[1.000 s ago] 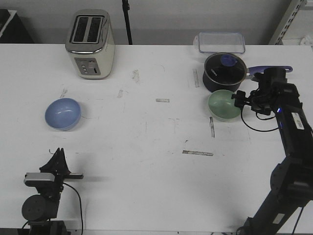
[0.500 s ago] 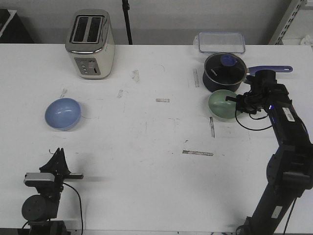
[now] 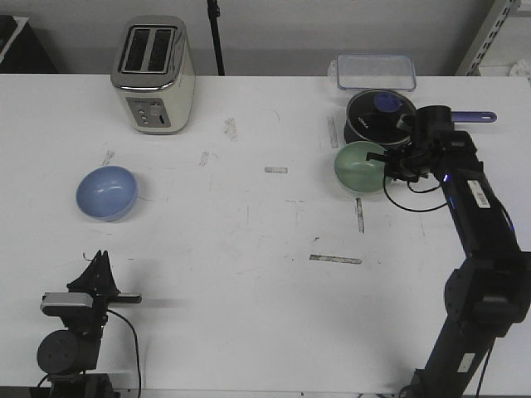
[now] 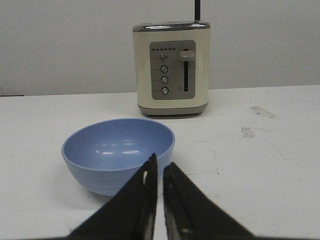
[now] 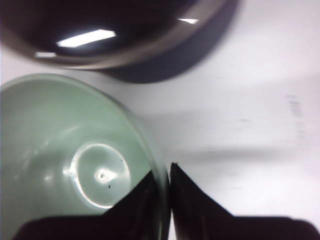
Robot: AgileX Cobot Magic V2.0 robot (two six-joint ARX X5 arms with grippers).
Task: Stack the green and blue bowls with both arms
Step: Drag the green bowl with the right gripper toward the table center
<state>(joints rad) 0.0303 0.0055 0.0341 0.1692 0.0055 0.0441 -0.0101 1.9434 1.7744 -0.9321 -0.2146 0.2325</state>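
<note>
The pale green bowl [image 3: 355, 168] hangs tilted just in front of the saucepan, its rim pinched by my right gripper [image 3: 387, 165]. In the right wrist view one finger is inside the green bowl [image 5: 65, 160] and the other outside, so the right gripper [image 5: 162, 174] is shut on the rim. The blue bowl [image 3: 107, 192] rests upright on the left side of the table. My left gripper [image 3: 99, 259] stays near the front edge, a short way in front of that bowl. Seen from the left wrist, the blue bowl [image 4: 117, 150] lies just beyond the left gripper [image 4: 160, 165], which is shut and empty.
A cream toaster [image 3: 153, 75] stands at the back left, behind the blue bowl. The dark lidded saucepan [image 3: 380, 120] with a purple handle sits right behind the green bowl. A clear plastic container [image 3: 375, 72] lies at the back right edge.
My right gripper has closed on the green bowl's rim and carried it leftward, lifting and tilting it. The left arm and the blue bowl have not moved.
</note>
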